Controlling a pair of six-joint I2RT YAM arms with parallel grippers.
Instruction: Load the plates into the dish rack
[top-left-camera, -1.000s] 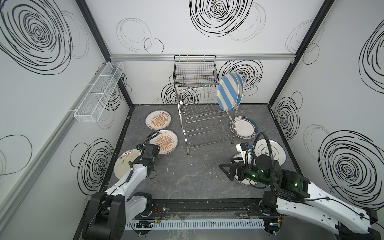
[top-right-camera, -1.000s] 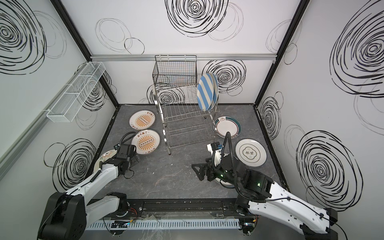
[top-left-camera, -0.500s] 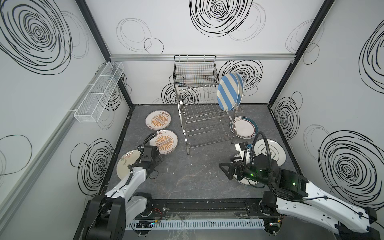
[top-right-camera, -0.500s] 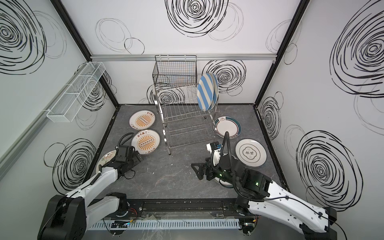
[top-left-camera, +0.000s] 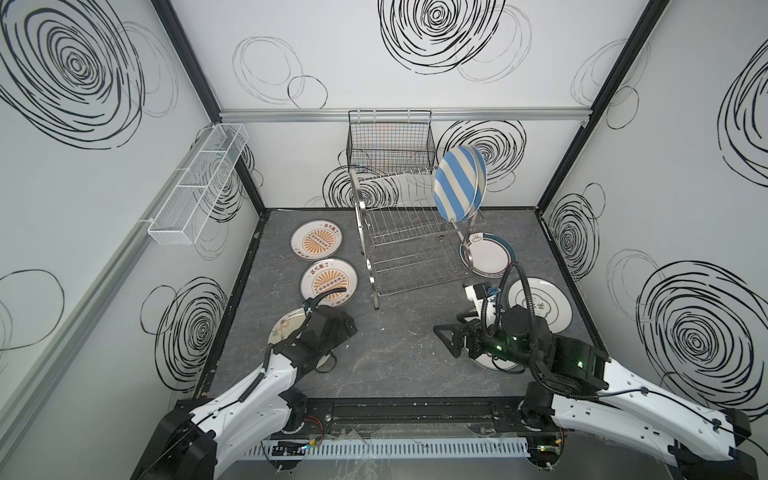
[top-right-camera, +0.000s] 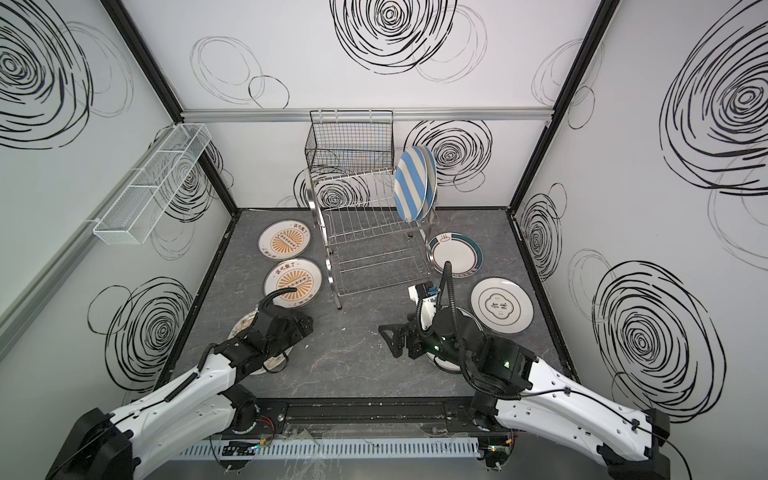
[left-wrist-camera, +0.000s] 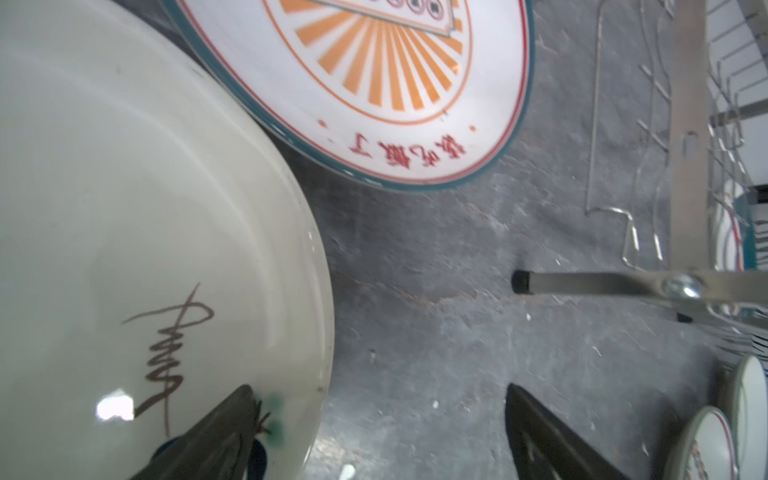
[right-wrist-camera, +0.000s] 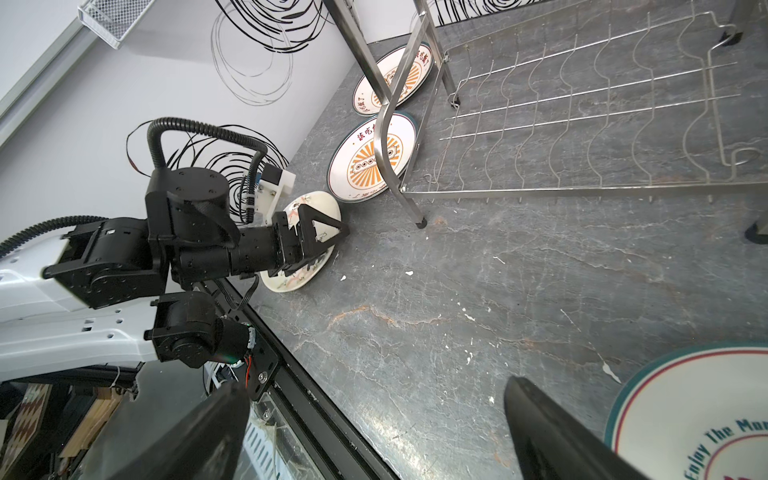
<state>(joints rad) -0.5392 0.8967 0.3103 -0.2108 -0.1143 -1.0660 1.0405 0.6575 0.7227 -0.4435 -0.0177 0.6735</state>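
The steel dish rack (top-left-camera: 360, 216) stands at the back middle, with blue-white striped plates (top-left-camera: 457, 187) upright at the right end of its upper tier. Flat on the table lie two orange sunburst plates (top-left-camera: 328, 281) (top-left-camera: 316, 245), a teal-rimmed plate (top-left-camera: 490, 259), a white plate with characters (top-left-camera: 548, 307) and a cream plate (left-wrist-camera: 124, 208). My left gripper (left-wrist-camera: 380, 411) is open low over the cream plate's rim, one finger above the plate and one above the table. My right gripper (top-left-camera: 446, 340) is open and holds nothing. Another plate (right-wrist-camera: 685, 415) lies partly hidden under that arm.
A black wire basket (top-left-camera: 390, 145) hangs on the back wall above the rack. A long white mesh tray (top-left-camera: 199, 183) is fixed to the left wall. Walls close in three sides, and a black rail (top-left-camera: 395, 409) runs along the front edge.
My left gripper has moved a little to the right and turned, ending over the cream plate's rim. The right arm has hardly moved.
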